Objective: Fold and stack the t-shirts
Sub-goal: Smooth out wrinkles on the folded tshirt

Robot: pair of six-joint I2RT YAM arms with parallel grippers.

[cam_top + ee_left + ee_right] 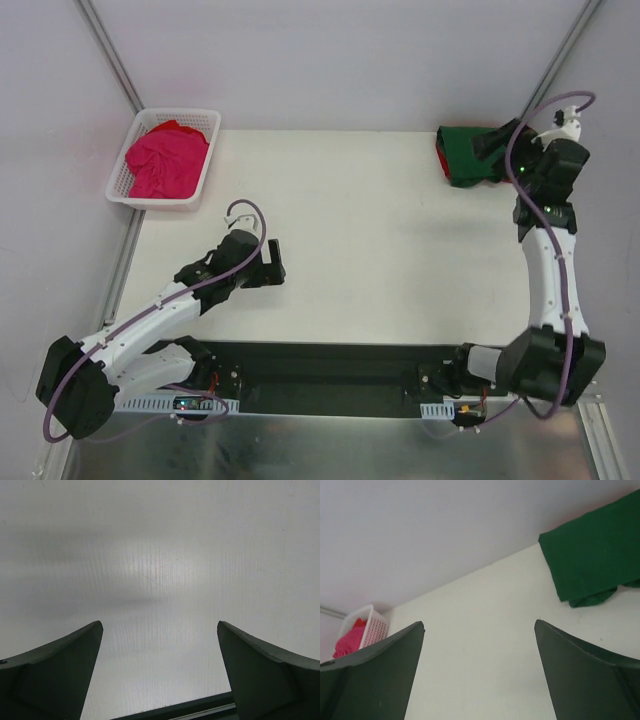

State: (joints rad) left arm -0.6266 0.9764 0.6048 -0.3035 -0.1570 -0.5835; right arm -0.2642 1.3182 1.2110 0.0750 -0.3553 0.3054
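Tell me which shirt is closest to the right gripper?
The dark green t-shirt beside the right gripper; the pink one lies across the table in the basket.

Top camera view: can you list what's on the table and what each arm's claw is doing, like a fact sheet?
Folded dark green cotton t-shirt: far right corner of the white table
White plastic lattice basket: far left corner, holding a crumpled magenta pink t-shirt and some red cloth
Left gripper: open, empty, over bare table
Right gripper: open, empty, next to the green t-shirt
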